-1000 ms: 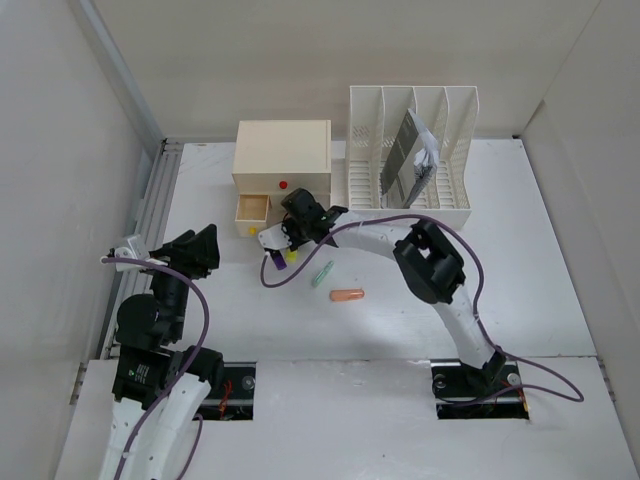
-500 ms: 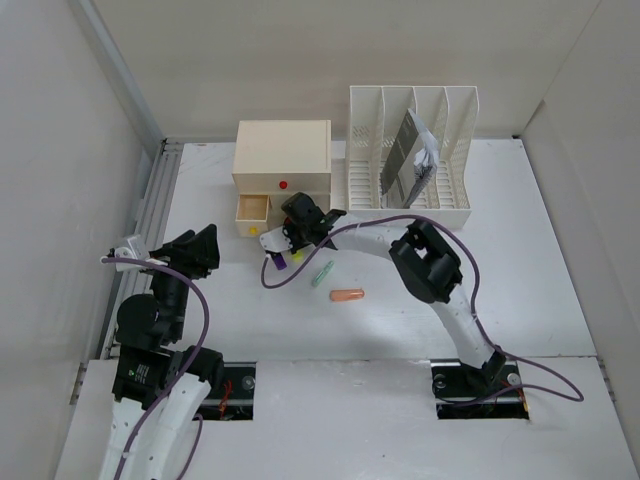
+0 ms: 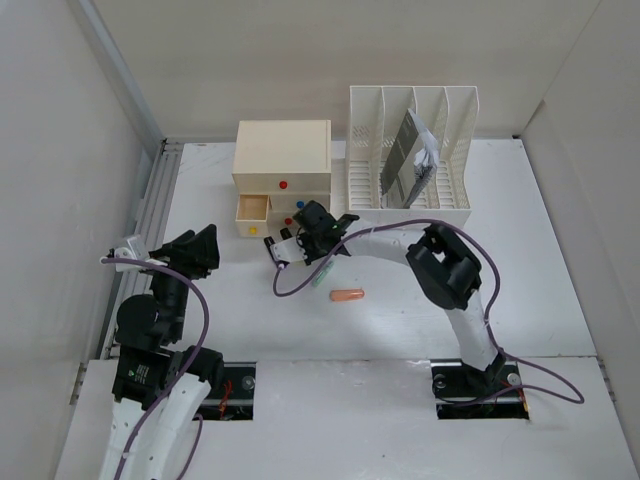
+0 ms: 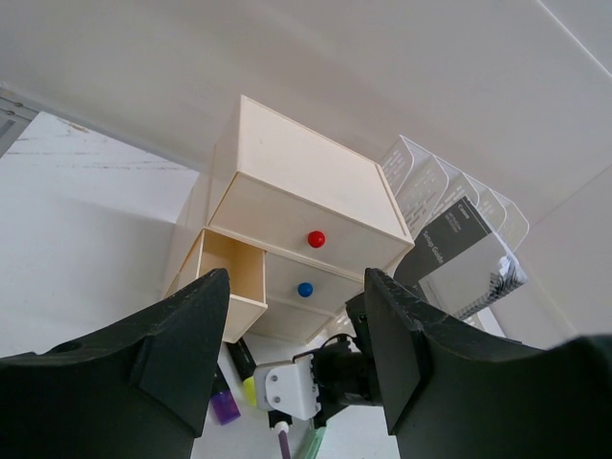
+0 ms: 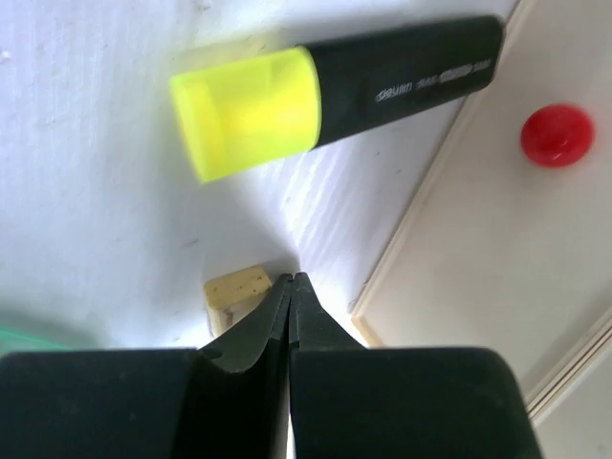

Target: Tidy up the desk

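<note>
Tidying loose pens looks underway: the right gripper [image 5: 290, 279], fingers shut together on nothing, points at the highlighter [image 5: 335, 91] lying on the desk [image 3: 400, 300] beside the drawer box [image 3: 282, 155] and must spread to grasp it, while the left gripper [image 4: 295, 279] hangs spread apart.

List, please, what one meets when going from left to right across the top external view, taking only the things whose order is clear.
left end effector → cream drawer box → white file rack
</note>
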Robot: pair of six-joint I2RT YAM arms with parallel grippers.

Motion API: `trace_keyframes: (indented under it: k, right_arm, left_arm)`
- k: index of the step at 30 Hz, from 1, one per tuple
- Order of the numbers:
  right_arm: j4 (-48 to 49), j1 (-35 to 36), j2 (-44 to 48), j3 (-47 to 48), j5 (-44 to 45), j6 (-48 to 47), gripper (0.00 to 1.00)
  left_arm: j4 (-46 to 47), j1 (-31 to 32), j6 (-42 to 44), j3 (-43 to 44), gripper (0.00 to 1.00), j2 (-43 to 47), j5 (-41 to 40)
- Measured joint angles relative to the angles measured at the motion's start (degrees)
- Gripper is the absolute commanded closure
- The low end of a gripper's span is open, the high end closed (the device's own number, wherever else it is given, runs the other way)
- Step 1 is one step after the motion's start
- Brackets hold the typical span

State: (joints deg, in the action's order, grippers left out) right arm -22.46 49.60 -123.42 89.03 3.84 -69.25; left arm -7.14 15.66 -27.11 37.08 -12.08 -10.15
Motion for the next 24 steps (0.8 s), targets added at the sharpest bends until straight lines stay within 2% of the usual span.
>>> trace_keyframes:
  k: [3, 15, 24]
  right_arm:
    - [-0.94, 0.04, 0.72, -0.35, -0.35, 1.51, 1.0]
    - [-1.03, 0.72, 1.68, 2.86, -0.31, 8.04, 0.68]
    - [-7.21, 0.72, 1.7, 4.24, -3.91, 7.93, 0.6]
  left_arm:
    - [0.0, 0.0, 0.0, 0.0, 0.44, 0.04, 0.02]
    - [-0.02, 0.0, 0.0, 0.0, 0.44, 0.33, 0.0]
    - [0.0, 0.0, 0.0, 0.0, 0.44, 0.33, 0.02]
